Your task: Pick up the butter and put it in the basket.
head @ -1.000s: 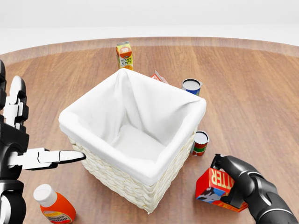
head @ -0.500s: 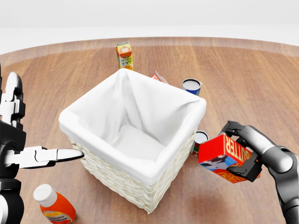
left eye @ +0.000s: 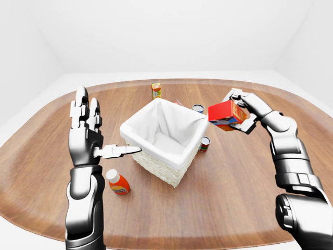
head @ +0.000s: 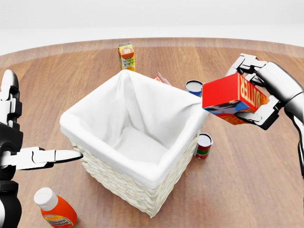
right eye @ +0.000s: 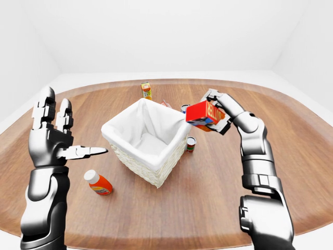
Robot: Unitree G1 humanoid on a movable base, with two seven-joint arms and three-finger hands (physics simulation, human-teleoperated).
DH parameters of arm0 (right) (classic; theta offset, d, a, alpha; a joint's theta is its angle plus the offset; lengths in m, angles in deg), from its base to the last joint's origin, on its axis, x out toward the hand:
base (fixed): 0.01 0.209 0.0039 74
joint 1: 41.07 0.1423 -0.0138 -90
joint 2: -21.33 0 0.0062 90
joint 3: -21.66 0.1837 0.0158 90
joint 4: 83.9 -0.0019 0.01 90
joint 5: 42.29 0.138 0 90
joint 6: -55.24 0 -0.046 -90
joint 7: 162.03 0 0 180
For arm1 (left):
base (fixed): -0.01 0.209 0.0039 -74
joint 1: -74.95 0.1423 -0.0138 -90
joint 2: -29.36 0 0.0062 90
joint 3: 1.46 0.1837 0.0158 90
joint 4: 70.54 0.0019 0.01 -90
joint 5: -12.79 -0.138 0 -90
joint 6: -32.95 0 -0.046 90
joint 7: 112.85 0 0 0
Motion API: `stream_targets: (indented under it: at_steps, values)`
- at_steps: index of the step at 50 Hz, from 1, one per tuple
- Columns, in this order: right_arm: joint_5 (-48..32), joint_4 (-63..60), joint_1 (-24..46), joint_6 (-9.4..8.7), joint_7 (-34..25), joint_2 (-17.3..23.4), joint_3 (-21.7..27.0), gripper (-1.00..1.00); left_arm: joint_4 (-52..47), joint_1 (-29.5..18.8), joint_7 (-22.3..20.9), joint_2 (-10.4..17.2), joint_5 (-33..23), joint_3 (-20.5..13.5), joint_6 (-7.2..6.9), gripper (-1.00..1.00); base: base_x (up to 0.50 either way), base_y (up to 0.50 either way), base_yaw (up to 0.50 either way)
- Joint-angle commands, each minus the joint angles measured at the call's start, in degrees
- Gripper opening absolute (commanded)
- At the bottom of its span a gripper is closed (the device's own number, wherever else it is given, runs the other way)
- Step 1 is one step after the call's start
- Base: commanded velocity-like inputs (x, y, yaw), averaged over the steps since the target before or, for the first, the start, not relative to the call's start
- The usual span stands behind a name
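My right hand (head: 254, 95) is shut on the red butter box (head: 232, 99), holding it in the air just right of the basket's right corner, at about rim height. The wicker basket (head: 118, 183) with its white cloth lining stands in the middle of the head view; I see nothing inside it. My left hand (head: 28, 156) is open to the left of the basket, fingers spread, one finger pointing at the basket wall without touching it.
An orange juice carton (head: 126, 56) stands above the basket. A blue-rimmed can (head: 194, 87) and a red-and-green can (head: 204, 145) sit by its right side. An orange bottle with a white cap (head: 54, 209) stands at bottom left. Round wooden table (head: 237, 190).
My right hand has lifted the butter box from the table at lower right up to rim height beside the basket. The left hand has barely moved.
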Motion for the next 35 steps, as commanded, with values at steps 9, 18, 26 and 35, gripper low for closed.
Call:
stream_targets:
  at_steps: [9, 18, 26, 35]
  values:
    - [5.49, -6.11, 10.47, 0.0, 3.24, -2.98, -0.66, -1.0, -0.78, 0.11, 0.1, -0.05, -0.19, 0.03, 0.0, 1.0, 0.0, 0.0, 0.0]
    - [6.21, -5.7, 14.84, 0.0, 5.49, -7.17, -2.91, -1.0, -0.58, 0.2, -0.07, -0.03, -0.06, -0.21, 0.0, 1.0, 0.0, 0.0, 0.0]
    - [5.89, -4.37, 16.67, 0.0, 8.52, -11.11, -4.67, -1.0, -0.32, 0.51, -0.07, -0.11, 0.0, -0.27, 0.0, 1.0, 0.0, 0.0, 0.0]
    - [6.71, -7.35, 16.04, -0.85, 9.54, -15.26, -6.09, -1.0, 0.29, 0.77, -0.12, -0.2, -0.14, -0.1, 0.0, 1.0, 0.0, 0.0, 0.0]
